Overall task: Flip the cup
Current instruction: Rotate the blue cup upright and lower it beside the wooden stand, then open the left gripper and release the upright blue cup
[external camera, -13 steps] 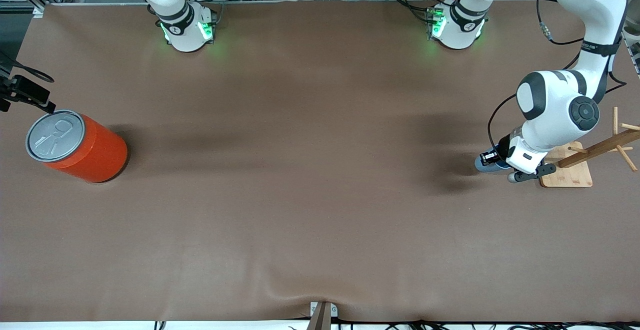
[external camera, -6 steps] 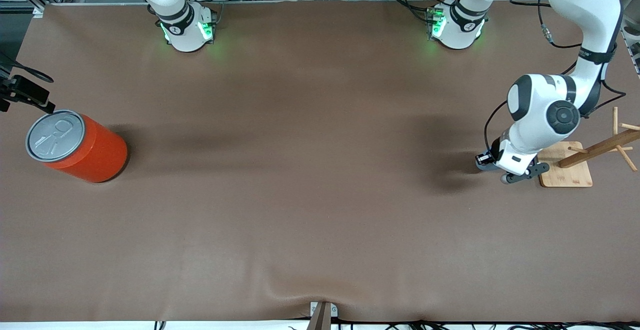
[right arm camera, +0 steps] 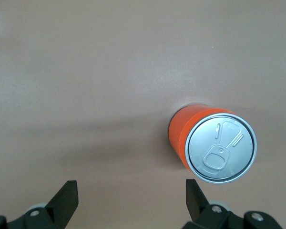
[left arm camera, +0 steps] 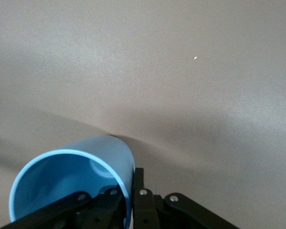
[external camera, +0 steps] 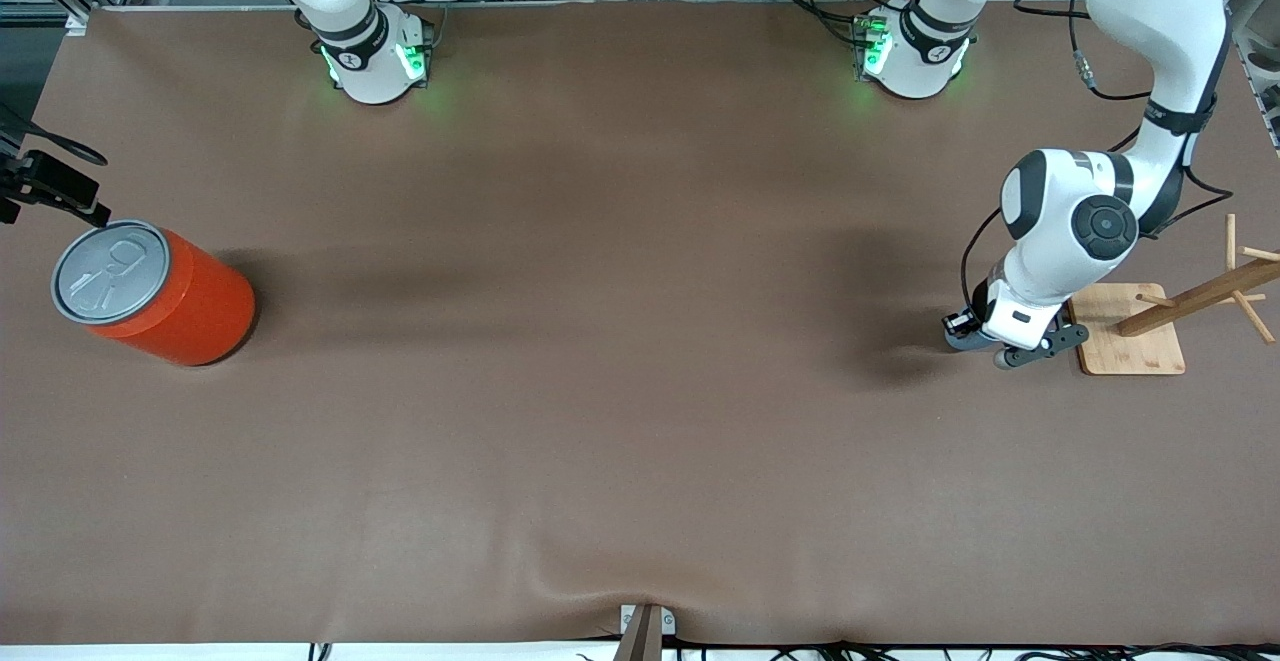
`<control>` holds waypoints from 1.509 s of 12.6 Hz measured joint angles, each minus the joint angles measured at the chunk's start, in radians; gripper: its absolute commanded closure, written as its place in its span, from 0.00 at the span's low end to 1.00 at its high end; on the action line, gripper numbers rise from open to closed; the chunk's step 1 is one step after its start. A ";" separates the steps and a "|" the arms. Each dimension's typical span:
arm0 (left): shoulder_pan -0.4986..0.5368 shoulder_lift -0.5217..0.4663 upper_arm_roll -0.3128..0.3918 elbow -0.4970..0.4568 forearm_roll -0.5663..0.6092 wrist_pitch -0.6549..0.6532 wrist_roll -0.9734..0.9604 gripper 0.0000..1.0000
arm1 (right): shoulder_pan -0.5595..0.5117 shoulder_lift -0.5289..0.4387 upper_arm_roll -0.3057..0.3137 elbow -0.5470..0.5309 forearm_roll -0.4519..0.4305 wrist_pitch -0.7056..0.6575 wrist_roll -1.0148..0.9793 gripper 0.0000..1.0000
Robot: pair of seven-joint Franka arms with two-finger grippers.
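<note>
Brown table [external camera: 620,421] carries everything. At the right arm's end stands an upright orange can [external camera: 165,296] with a grey pull-tab lid. At the left arm's end sits a wooden peg rack [external camera: 1150,326] on a square base.

Left gripper [external camera: 985,341] is low over the table just beside the rack base, fingers [left arm camera: 143,210] pinched fully onto the wall of the cup [left arm camera: 74,183], one inside the rim and one outside. The cup itself is partly hidden in the front view by the wrist.

Right gripper [right arm camera: 128,198] hangs over the can's end of the table, jaws spread wide, holding nothing; that arm waits.

Handling guess: the cup is thin plastic, very light, stiff enough but the wall could flex or slip under a rim pinch. Smooth matte surface, not fragile. The rim pinch looks workable for a flip; a grip lower on the wall would be steadier.

Orientation: the cup is upright, long axis roughly along the fingers, mouth facing the left wrist camera, closed bottom pointing away toward the table. Cannot tell if the bottom touches the table.
</note>
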 measured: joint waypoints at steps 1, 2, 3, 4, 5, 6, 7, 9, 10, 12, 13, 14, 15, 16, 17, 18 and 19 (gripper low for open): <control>0.001 0.001 0.000 0.000 0.000 0.000 -0.001 0.00 | 0.000 0.000 0.000 0.000 0.000 0.000 0.000 0.00; 0.002 0.002 0.001 -0.001 0.000 0.001 -0.001 0.00 | 0.000 0.000 0.000 0.000 0.000 0.000 0.000 0.00; 0.005 0.002 0.001 0.000 0.000 0.002 -0.001 0.00 | 0.000 0.000 0.000 0.000 0.000 0.000 0.000 0.00; 0.007 0.001 0.001 0.002 0.000 0.004 -0.001 0.00 | 0.000 0.000 0.000 0.000 0.000 0.000 0.000 0.00; 0.009 -0.004 0.002 0.009 0.000 0.003 -0.002 0.00 | 0.000 0.000 0.001 0.000 0.000 0.000 0.000 0.00; 0.012 -0.016 0.003 0.022 0.000 -0.018 -0.002 0.00 | 0.000 0.000 0.001 0.000 0.000 0.001 0.000 0.00; 0.016 -0.037 0.003 0.052 0.000 -0.088 -0.002 0.00 | 0.001 0.000 0.001 -0.001 0.000 0.002 0.000 0.00; 0.017 -0.095 -0.002 0.150 0.000 -0.319 -0.002 0.00 | 0.001 0.001 0.003 -0.001 0.000 0.003 0.000 0.00; 0.016 -0.124 -0.012 0.202 0.000 -0.423 -0.002 0.00 | 0.001 0.001 0.004 -0.001 0.000 0.003 0.000 0.00; 0.015 -0.175 -0.038 0.297 0.000 -0.562 -0.002 0.00 | 0.001 0.001 0.005 -0.002 0.000 0.003 0.000 0.00; 0.015 -0.193 -0.049 0.343 -0.006 -0.620 -0.002 0.00 | 0.001 0.001 0.005 -0.002 0.000 0.003 0.000 0.00; 0.014 -0.202 -0.054 0.392 -0.024 -0.684 -0.002 0.00 | 0.001 0.001 0.005 -0.002 0.000 0.002 0.000 0.00; 0.015 -0.206 -0.056 0.445 -0.047 -0.754 -0.002 0.00 | 0.001 0.001 0.005 -0.002 0.000 0.002 0.000 0.00; 0.015 -0.207 -0.056 0.494 -0.056 -0.825 -0.002 0.00 | 0.001 0.001 0.005 -0.002 0.000 0.002 0.000 0.00; 0.015 -0.211 -0.055 0.544 -0.058 -0.890 -0.002 0.00 | 0.001 0.001 0.005 -0.002 0.000 0.002 0.000 0.00; 0.016 -0.224 -0.055 0.584 -0.058 -0.927 -0.002 0.00 | 0.001 0.001 0.005 -0.002 0.000 0.002 0.000 0.00; 0.017 -0.247 -0.053 0.610 -0.058 -0.944 -0.001 0.00 | 0.001 0.001 0.005 -0.002 0.000 0.003 0.000 0.00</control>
